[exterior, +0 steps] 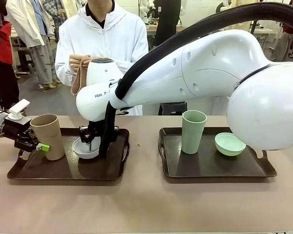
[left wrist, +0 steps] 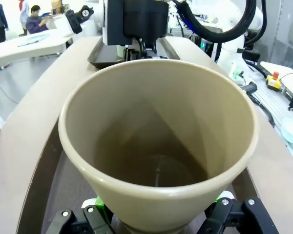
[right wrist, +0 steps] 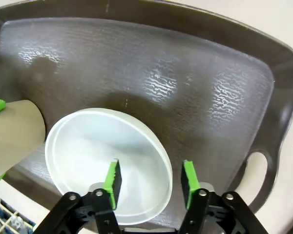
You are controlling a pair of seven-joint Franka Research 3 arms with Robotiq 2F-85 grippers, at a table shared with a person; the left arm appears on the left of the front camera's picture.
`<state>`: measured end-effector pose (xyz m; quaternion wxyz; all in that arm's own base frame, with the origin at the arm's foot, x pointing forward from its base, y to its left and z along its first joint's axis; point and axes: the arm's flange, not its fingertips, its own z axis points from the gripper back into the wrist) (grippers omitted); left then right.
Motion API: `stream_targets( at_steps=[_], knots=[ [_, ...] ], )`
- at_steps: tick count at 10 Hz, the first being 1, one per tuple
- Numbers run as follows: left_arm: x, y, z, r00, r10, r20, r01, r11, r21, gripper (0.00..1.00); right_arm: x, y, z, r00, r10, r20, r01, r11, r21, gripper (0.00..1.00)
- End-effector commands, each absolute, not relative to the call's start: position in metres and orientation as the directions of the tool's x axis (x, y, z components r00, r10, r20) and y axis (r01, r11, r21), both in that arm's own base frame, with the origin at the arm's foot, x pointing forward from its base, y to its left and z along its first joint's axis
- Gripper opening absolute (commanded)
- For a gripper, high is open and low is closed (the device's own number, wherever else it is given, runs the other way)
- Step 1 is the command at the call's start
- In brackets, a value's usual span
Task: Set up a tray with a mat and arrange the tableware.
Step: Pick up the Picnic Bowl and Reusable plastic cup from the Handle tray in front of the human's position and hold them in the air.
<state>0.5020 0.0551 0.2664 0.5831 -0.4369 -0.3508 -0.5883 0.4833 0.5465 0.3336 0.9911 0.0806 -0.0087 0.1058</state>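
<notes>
On the left tray (exterior: 53, 170) a tan cup (exterior: 48, 135) stands upright, and my left gripper (exterior: 45, 145) is shut on its lower part. In the left wrist view I look into the tan cup (left wrist: 156, 146), with green pads (left wrist: 98, 202) pressed to both its sides. A white bowl (exterior: 86, 148) sits mid-tray. My right gripper (exterior: 90, 141) stands open over its rim. In the right wrist view one pad (right wrist: 113, 181) is inside the white bowl (right wrist: 97, 151) and the other outside, both clear of the rim. A pale green cup (exterior: 193, 131) and pale green bowl (exterior: 229, 144) rest on the right tray (exterior: 210, 165).
Across the table a person holds a tan soft piece (exterior: 80, 74), likely the mat, in both hands at chest height. My right arm (exterior: 210, 68) reaches across the middle from the right, above the gap between the trays. Bare tabletop (exterior: 146, 204) lies in front of both trays.
</notes>
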Motion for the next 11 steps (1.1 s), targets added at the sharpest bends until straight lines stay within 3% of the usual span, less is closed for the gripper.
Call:
stream_targets(
  at_steps=[1,2,3,4,5,6,7,11],
  knots=[
    [0.502,0.060,0.268,0.025,-0.367,0.930,0.994,-0.086,-0.061,0.00,0.482,0.551,0.341,0.978,0.200,0.056,-0.204,0.974,0.095,0.00],
    [0.503,0.060,0.269,0.023,-0.368,0.929,0.995,-0.084,-0.058,0.00,0.480,0.550,0.343,0.979,0.196,0.063,-0.201,0.976,0.078,0.00],
    [0.503,0.059,0.269,0.027,-0.375,0.927,0.995,-0.080,-0.062,0.30,0.478,0.550,0.344,0.978,0.198,0.060,-0.202,0.977,0.069,0.04],
    [0.503,0.059,0.269,0.028,-0.380,0.925,0.995,-0.077,-0.062,0.30,0.477,0.549,0.346,0.978,0.198,0.064,-0.202,0.978,0.059,0.00],
    [0.503,0.059,0.270,0.028,-0.382,0.924,0.996,-0.072,-0.060,0.00,0.477,0.547,0.348,0.979,0.195,0.067,-0.199,0.979,0.055,0.00],
    [0.501,0.060,0.273,0.026,-0.386,0.922,0.996,-0.065,-0.056,0.29,0.475,0.545,0.350,0.979,0.195,0.066,-0.199,0.979,0.055,0.00],
    [0.500,0.063,0.278,0.021,-0.393,0.919,0.998,-0.054,-0.046,0.00,0.474,0.543,0.353,0.978,0.195,0.070,-0.199,0.979,0.052,0.00],
    [0.467,0.069,0.347,0.023,-0.452,0.892,1.000,-0.005,-0.028,0.00,0.445,0.512,0.429,0.980,0.194,0.040,-0.198,0.972,0.128,0.00]
  ],
)
